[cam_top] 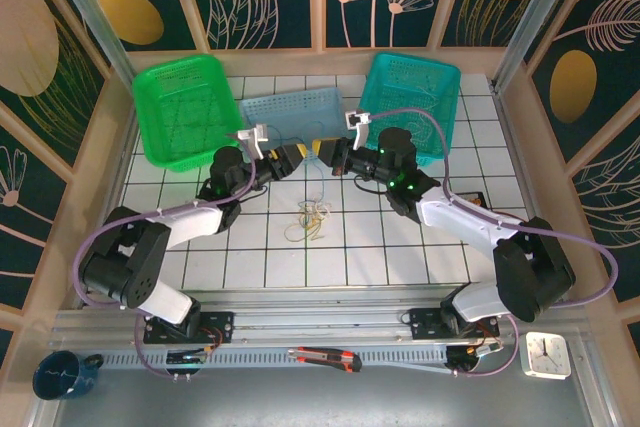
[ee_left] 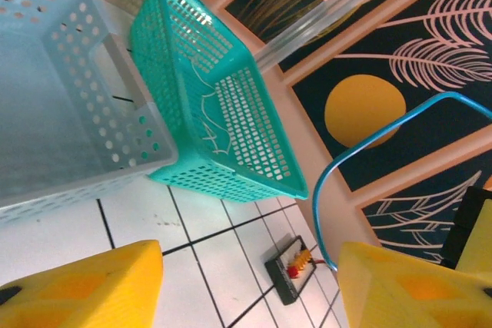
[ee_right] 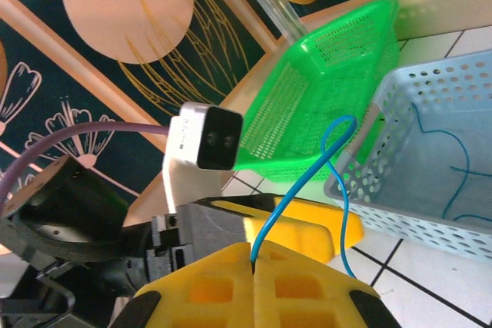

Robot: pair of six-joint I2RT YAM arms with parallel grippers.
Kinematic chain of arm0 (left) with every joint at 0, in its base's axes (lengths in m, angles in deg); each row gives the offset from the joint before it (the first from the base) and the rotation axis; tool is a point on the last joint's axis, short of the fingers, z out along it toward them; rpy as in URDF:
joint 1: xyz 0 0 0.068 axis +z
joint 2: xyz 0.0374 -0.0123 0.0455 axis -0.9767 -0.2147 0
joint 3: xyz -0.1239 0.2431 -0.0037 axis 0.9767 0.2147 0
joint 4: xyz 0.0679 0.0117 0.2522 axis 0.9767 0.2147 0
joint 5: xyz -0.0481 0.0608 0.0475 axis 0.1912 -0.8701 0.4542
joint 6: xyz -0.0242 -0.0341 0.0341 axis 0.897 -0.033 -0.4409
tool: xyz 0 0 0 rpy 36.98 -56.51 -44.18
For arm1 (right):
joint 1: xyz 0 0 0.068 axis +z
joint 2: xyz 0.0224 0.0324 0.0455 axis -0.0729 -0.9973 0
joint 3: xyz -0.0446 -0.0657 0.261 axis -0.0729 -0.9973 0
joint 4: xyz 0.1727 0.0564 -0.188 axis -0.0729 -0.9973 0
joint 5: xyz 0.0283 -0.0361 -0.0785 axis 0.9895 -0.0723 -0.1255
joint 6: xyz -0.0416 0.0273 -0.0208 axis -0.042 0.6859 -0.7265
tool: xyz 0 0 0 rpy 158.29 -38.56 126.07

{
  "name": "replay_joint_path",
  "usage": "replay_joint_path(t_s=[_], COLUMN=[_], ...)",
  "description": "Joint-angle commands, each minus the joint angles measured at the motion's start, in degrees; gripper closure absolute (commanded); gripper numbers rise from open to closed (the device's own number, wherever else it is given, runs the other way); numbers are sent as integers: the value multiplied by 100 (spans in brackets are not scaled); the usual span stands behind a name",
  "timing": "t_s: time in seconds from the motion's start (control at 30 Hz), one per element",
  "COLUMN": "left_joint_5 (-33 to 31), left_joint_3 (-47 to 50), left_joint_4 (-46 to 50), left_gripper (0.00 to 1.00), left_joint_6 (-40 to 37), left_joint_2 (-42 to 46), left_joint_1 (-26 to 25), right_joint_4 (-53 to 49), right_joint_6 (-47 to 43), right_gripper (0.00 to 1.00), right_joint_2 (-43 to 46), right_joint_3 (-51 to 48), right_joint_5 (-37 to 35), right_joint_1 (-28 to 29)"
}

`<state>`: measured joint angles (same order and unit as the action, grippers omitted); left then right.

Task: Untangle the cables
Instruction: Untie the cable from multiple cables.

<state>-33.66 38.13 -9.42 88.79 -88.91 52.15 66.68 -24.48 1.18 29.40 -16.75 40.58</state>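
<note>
Right tool (ee_right: 254,266): yellow fingers pressed flat together, pinching a blue cable (ee_right: 292,193). The cable rises from the seam, makes a small loop, and drops back past the fingertips.

Left tool (ee_left: 250,286): fingers stand wide apart, with white tiles showing in the gap. The blue cable curves down just beside one finger; I cannot tell if they touch.

In the top view the two tools meet tip to tip, just in front of the pale blue basket (cam_top: 290,112).

The cables (cam_top: 312,219) lie as a small loose knot of pale loops on the white tiled worktop (cam_top: 420,247), near the tools on the arms' side.

A green basket (cam_top: 180,107) sits left of the pale blue one and a teal basket (cam_top: 410,97) sits right. A small black box (ee_left: 288,274) lies on the tiles near the teal basket.
</note>
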Motion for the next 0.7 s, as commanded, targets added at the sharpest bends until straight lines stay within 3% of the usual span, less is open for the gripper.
replay_joint_path(t_s=[0.0,0.47,0.53,0.67], left_joint_5=[329,511,521,546], left_joint_3=[-204,-377,-392,-412], left_joint_4=[-617,-1136,-1230,-1406], left_gripper=[40,42,48,71], left_joint_6=[190,517,563,669], left_joint_2=[-146,-516,-565,-673], left_joint_1=[7,7,5,13], right_joint_4=[400,706,760,831], right_joint_6=[51,291,319,360], right_gripper=[100,100,100,100], right_joint_2=[21,-165,-207,-265], right_joint_3=[-72,-150,-152,-185], right_joint_5=[263,454,483,512], right_joint_1=[-29,0,23,51])
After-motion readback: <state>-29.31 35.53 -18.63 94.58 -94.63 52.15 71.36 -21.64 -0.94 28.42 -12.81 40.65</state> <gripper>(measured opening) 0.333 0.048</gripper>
